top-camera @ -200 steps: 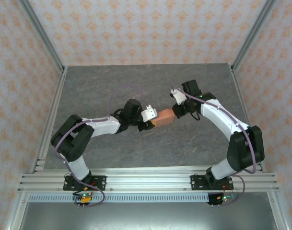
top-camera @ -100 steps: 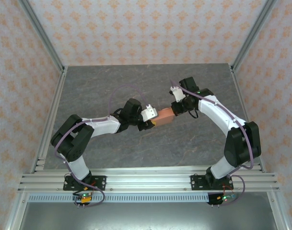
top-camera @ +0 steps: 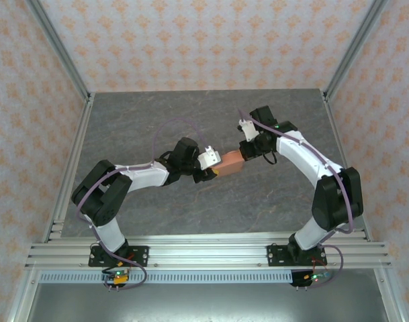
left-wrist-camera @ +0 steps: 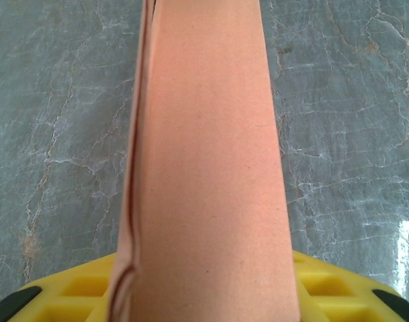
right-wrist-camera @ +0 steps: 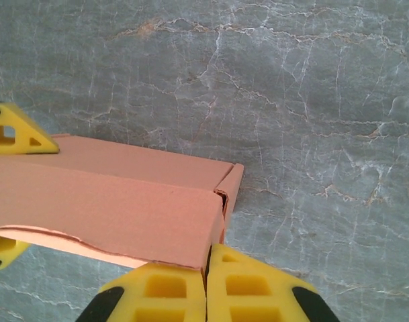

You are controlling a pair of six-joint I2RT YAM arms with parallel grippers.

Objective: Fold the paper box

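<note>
Paper box (top-camera: 232,163), light, thin, crease-prone card: left tool (top-camera: 214,168) is clamping its flat faces, likely the safest hold; right tool (right-wrist-camera: 206,282), tips together, is meeting its end.

paper box (top-camera: 231,163) at centre, grey marbled table (top-camera: 157,121)

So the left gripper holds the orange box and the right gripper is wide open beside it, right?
Not quite. The right gripper is shut, not wide open: the right wrist view shows its yellow pads pressed together by the paper box. The left gripper does hold it.
</note>
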